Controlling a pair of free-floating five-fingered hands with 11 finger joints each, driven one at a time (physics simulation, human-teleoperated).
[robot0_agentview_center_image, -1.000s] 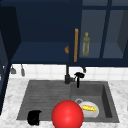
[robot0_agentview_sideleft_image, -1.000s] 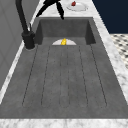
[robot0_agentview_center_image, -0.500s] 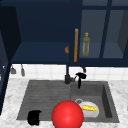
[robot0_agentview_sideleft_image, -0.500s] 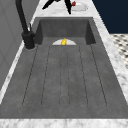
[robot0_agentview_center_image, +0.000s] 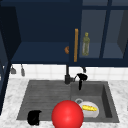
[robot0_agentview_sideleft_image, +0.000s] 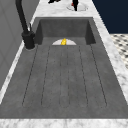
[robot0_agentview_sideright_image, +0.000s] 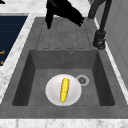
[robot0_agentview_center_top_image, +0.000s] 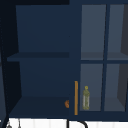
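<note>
2 hands: right hand (robot0_agentview_center_image: 81, 78) hangs by the black tap.

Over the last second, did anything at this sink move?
Only the right hand moved, slightly. The left hand stays at the sink's front edge beside the big red ball, the right hand still hangs by the black tap, and the yellow corn cob lies on its white plate.

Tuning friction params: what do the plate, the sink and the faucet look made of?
Plate: smooth white, likely glazed ceramic; the corn cob lies on it.
Sink: mottled dark grey, matte, looks like stone composite, maybe brushed metal.
Faucet: plain black, matte, probably coated metal.
</note>
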